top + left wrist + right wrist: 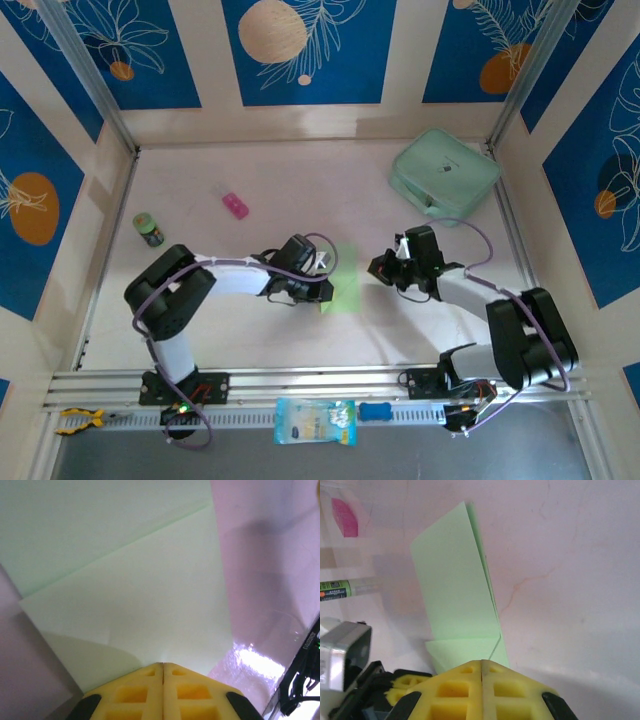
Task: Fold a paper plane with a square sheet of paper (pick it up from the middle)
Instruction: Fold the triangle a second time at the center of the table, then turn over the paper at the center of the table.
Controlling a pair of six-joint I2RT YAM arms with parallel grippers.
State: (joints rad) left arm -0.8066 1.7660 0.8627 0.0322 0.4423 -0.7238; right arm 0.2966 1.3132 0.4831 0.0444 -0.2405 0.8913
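The paper (343,280) is lying on the table (250,330), near the middle, between the two arms. It is pale green and is already folded. In the left wrist view, the paper (140,595) is showing a slanted fold line running across it. In the right wrist view, the paper (455,590) is showing a small folded corner at its near end and two layers along its right edge.

The left jaws are sitting at the left edge of the paper, with their yellow pads (135,695) pressed together. The right jaws are sitting close to the right edge of the paper, and their yellow pads (455,690) are squeezed together too. I cannot tell if either one is pinching the paper.

A mint case (445,172) is lying far back on the right. A pink thing (235,206) and a little green bottle (149,229) are sitting well away on the left.
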